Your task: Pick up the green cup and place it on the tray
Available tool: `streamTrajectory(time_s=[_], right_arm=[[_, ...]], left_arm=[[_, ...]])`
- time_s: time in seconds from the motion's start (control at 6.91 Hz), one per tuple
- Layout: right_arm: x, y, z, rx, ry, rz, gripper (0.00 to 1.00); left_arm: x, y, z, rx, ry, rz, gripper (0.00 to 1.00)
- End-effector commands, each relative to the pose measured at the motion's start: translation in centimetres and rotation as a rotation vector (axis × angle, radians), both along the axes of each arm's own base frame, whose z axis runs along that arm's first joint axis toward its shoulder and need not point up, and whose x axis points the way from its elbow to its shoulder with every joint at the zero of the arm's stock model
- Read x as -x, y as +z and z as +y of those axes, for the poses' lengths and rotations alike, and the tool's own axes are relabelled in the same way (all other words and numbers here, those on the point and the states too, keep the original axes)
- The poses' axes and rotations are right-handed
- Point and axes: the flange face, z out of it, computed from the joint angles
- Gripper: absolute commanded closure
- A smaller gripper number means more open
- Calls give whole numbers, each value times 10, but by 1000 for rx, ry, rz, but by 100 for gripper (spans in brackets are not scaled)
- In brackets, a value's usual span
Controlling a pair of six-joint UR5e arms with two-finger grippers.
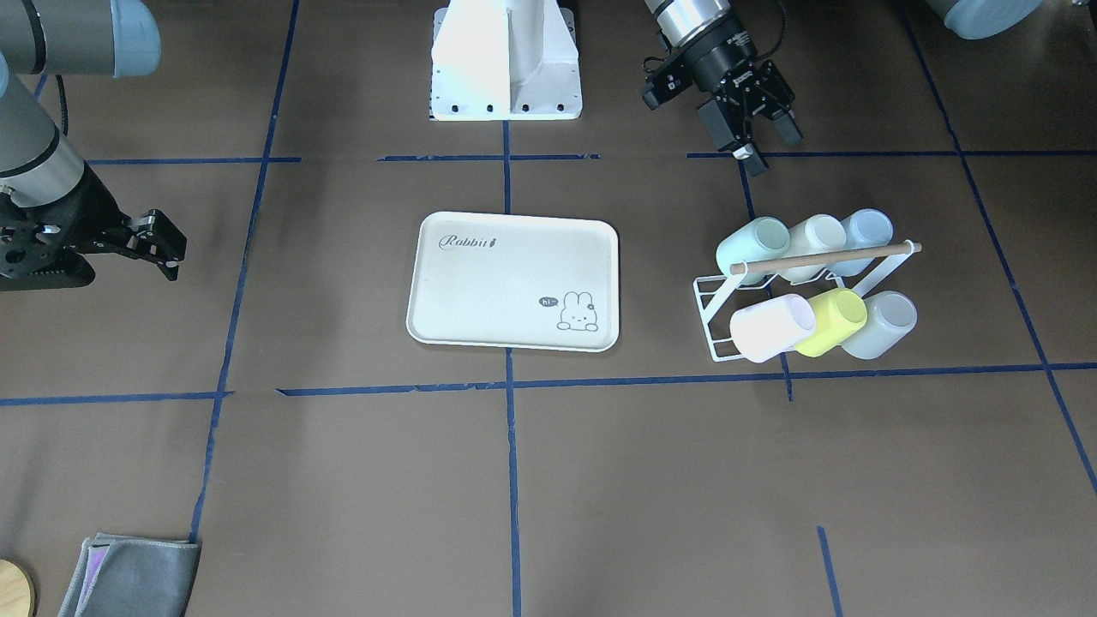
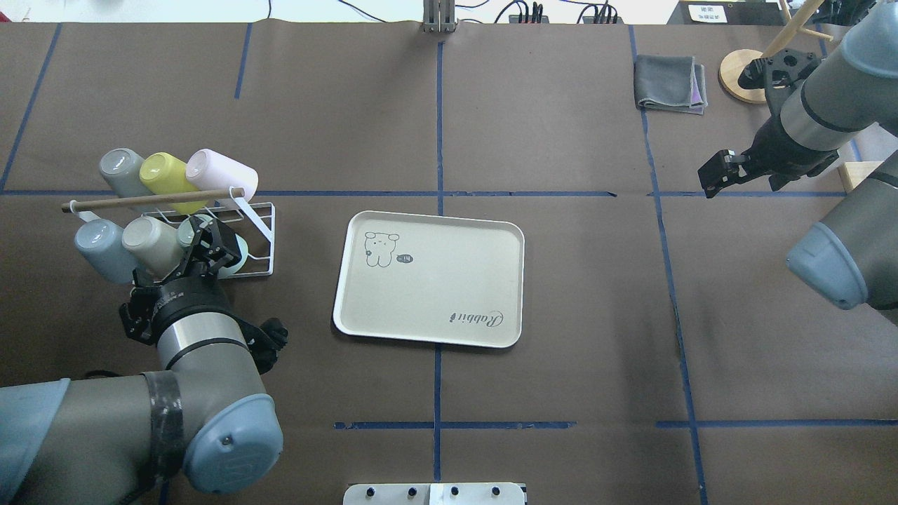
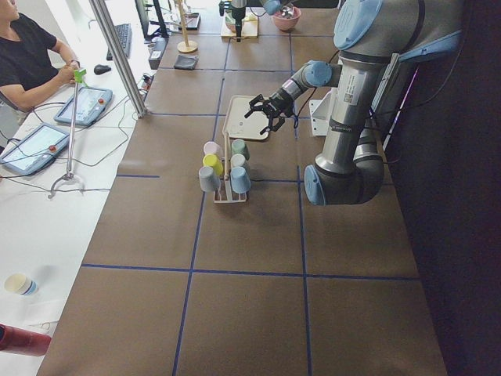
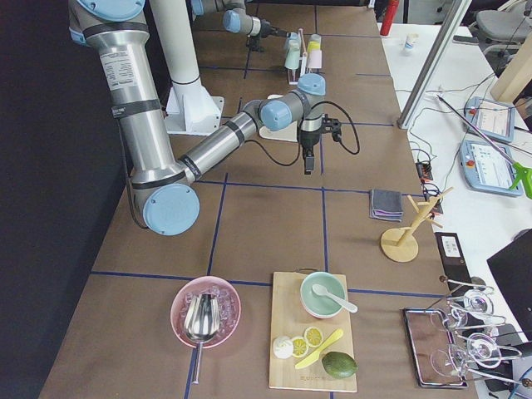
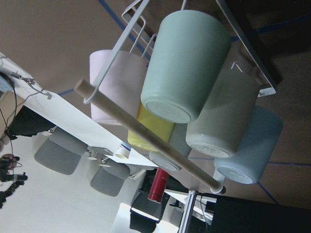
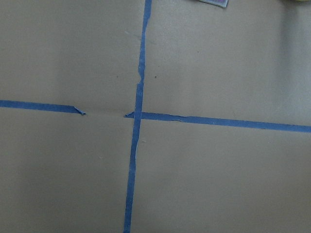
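Plainly, the only writing anyone could read from where I stand is on the tray. "Rabbit" runs in looping script across its upper left corner in the front-facing view. A small dark bubble saying "hi" sits beside a line-drawn bunny at its lower right. The tray lies flat at the middle of the frame, on the brown table. The green cup is well apart from it, right of centre, on a white wire rack with a wooden rod across the top. It is the leftmost of the upper three, touching a cream cup, with a pale blue cup beyond. A pink cup, a yellow-green cup and a grey cup fill the lower row. The green cup sits mouth down, base uppermost. Its long axis leans from lower left to upper right in that frame. In the left wrist view its ringed base faces the camera. The left gripper hangs at the upper right of the frame with its fingers spread and nothing between them, clear of the cup. The right gripper is at the left edge; its fingers stand open.
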Motion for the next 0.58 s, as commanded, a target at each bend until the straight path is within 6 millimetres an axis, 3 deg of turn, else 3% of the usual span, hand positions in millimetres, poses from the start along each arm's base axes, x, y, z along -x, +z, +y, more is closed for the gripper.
streamTrajectory(time_s=[0.0, 0.43], right_arm=[[-6, 5, 1, 17, 4, -8, 0], [-7, 9, 2, 24, 5, -5, 0]], left_arm=[[-44, 16, -1, -31, 22, -97, 0], [-75, 51, -7, -55, 22, -211, 0]])
